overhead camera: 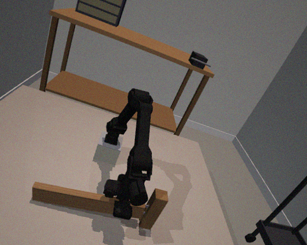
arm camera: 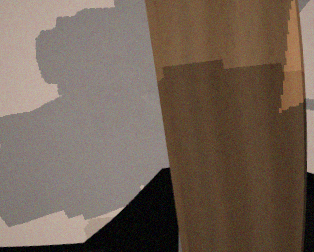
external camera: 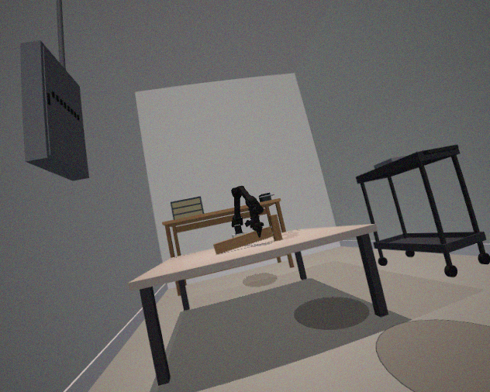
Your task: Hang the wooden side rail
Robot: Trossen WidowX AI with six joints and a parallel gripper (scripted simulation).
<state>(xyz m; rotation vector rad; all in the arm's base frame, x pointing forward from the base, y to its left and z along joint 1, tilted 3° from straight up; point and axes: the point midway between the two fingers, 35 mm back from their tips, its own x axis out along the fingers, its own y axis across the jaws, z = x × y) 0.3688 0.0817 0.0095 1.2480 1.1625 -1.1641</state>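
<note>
The wooden side rail (overhead camera: 72, 198) (external camera: 235, 243) (arm camera: 235, 130) lies lengthwise, its far end at the left low at the table top. Its right end meets the headboard post (overhead camera: 153, 211) (external camera: 276, 228), which stands upright on the table. Bits of steel show in the narrow gap between rail end and post in the top view; whether the hooks sit on the pins cannot be told. My gripper (overhead camera: 122, 211) (external camera: 259, 233) is shut on the rail near its post end, with the black fingers either side of it. The slot and pins are hidden.
The arm's pale base block (overhead camera: 106, 154) stands on the table (overhead camera: 40, 146) (external camera: 196, 267) behind the rail. A wooden bench (overhead camera: 154, 46) with a drawer unit (overhead camera: 100, 3) and a small black device (overhead camera: 197, 60) stands behind. A black cart (overhead camera: 289, 194) (external camera: 429, 240) is at the right.
</note>
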